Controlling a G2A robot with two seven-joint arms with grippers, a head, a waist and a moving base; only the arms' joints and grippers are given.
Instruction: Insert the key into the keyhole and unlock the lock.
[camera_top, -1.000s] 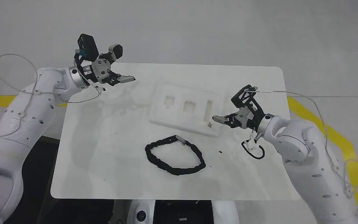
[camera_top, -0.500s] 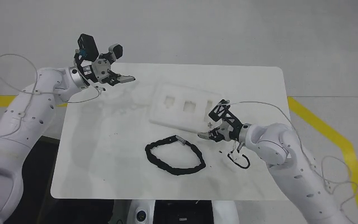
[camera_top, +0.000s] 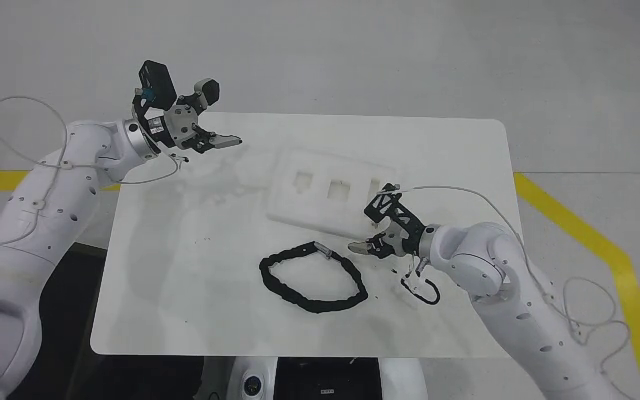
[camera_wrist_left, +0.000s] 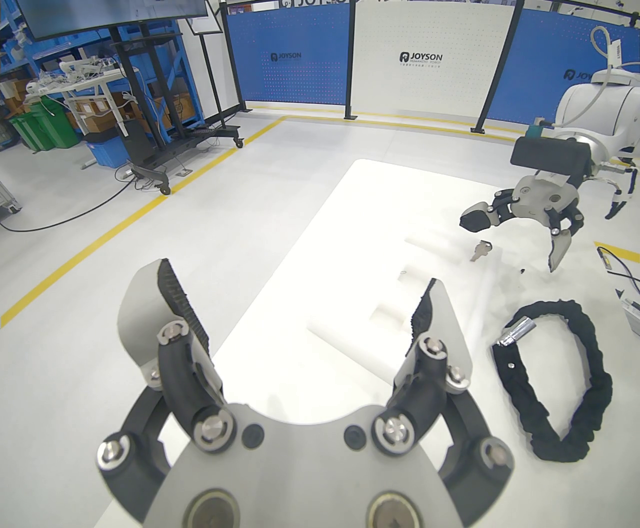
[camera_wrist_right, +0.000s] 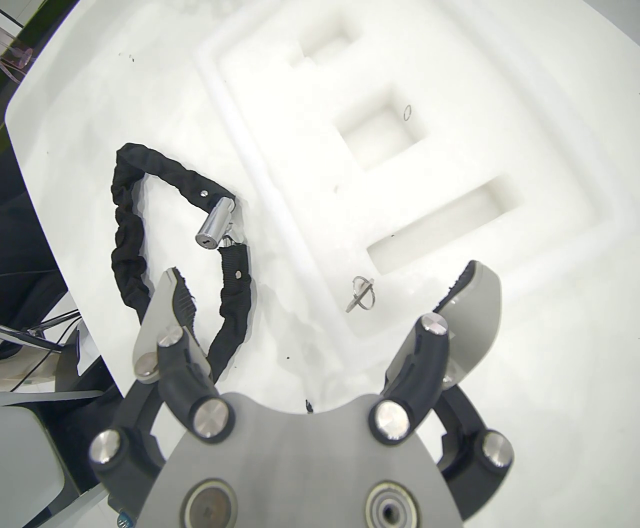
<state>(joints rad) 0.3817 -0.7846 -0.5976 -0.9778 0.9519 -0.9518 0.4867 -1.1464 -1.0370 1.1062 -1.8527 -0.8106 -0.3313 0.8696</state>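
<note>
Right wrist view: right gripper gapes wide by the key, finger hiding some of the lock.

The left arm is bent at the elbow with its wrist raised, and the left gripper points toward the robot's right, both fingers spread wide. The right arm stretches inward with its wrist angled downward, and the right gripper hangs low, its fingers likewise well apart
</note>
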